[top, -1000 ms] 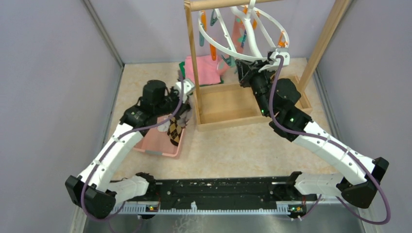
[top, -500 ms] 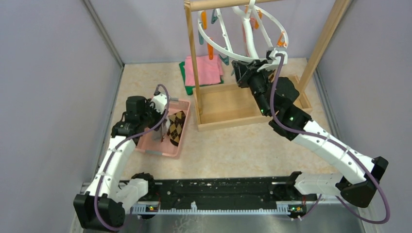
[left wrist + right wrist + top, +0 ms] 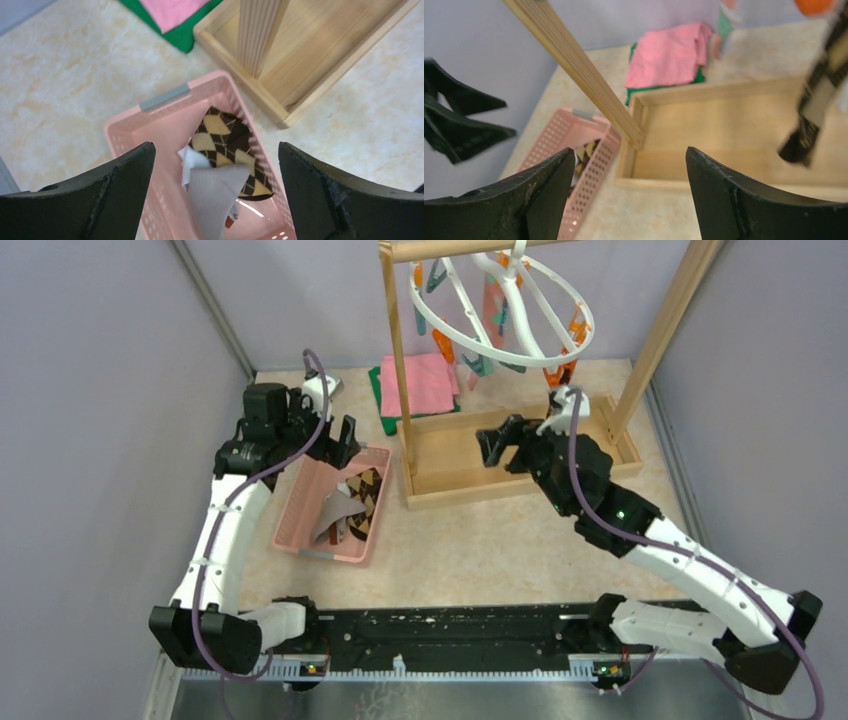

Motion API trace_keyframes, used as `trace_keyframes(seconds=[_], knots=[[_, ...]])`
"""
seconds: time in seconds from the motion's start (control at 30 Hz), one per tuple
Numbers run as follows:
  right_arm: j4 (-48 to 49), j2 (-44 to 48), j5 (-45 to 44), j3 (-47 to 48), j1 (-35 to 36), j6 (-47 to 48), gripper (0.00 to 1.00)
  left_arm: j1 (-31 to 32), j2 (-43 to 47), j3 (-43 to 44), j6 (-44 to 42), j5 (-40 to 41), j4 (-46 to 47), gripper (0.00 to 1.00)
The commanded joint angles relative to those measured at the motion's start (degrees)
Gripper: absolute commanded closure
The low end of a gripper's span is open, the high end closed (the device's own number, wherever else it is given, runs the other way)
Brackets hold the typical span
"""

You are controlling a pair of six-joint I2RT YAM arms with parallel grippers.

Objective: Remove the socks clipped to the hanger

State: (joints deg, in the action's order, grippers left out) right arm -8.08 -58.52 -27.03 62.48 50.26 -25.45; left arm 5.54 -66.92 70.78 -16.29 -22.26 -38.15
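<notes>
A brown-and-tan argyle sock (image 3: 816, 100) hangs upright from the white plastic ring hanger (image 3: 440, 328), up and right of the nearer right gripper (image 3: 629, 155), whose jaws stand apart. The left gripper (image 3: 216, 147), spread wider, hovers over socks (image 3: 225, 135) in the pink plastic basket (image 3: 125, 130).

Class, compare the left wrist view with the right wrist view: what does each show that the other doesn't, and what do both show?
Only the left wrist view: a grey sock lying in the pink basket. Only the right wrist view: a dark patterned sock hanging at the right, blurred. Both: the basket, an argyle sock in it, the wooden tray, the pink cloth.
</notes>
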Motion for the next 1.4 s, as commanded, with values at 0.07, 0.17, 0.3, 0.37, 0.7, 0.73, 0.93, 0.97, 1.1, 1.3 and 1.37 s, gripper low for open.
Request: trace_keyframes(seconds=[0.07, 0.17, 0.3, 0.37, 0.7, 0.73, 0.93, 0.97, 1.1, 1.3, 1.37], knots=[[-14.8, 13.6, -11.1, -8.1, 0.3, -6.1, 0.17, -0.4, -3.0, 10.6, 3.5, -10.7, -7.2, 0.01], [-13.9, 14.2, -15.0, -10.3, -3.1, -2.2, 0.14, -0.4, -2.7, 12.2, 5.1, -13.2, -7.3, 0.01], [-9.0, 8.0, -5.5, -9.0, -16.6, 0.4, 0.13, -0.4, -2.2, 13.9, 5.9, -14.5, -8.4, 0.01], [-4.4, 4.4, -3.1, -8.4, -20.5, 2.6, 0.14, -0.4, -1.9, 14.5, 5.6, -15.1, -9.5, 0.01], [7.6, -7.2, 1.3, -5.8, -22.4, 5.8, 0.9, -0.4, -0.2, 14.4, 4.9, -20.2, -11.0, 0.01], [7.2, -6.7, 1.7, -6.2, -22.5, 5.5, 1.0, -0.4, 0.0, 14.0, 4.8, -20.9, -10.8, 0.01], [4.4, 0.3, 4.8, -10.3, -22.4, 2.2, 1.0, -0.4, 0.1, 12.6, 4.3, -23.2, -9.1, 0.01], [3.3, 1.1, 5.8, -10.7, -22.2, 1.4, 1.0, -0.4, 0.0, 12.5, 4.3, -23.4, -9.1, 0.01], [-0.2, 3.1, 7.2, -11.7, -18.8, -0.3, 1.0, -0.4, 0.3, 12.1, 3.6, -24.2, -9.0, 0.01], [-2.0, 4.3, 8.2, -11.4, -13.0, -3.7, 1.0, -0.4, 0.7, 13.4, 4.1, -26.1, -9.6, 0.01], [-2.9, 4.3, 9.2, -10.5, -12.1, -4.8, 1.0, -0.4, 0.8, 13.7, 4.4, -27.0, -9.7, 0.01]])
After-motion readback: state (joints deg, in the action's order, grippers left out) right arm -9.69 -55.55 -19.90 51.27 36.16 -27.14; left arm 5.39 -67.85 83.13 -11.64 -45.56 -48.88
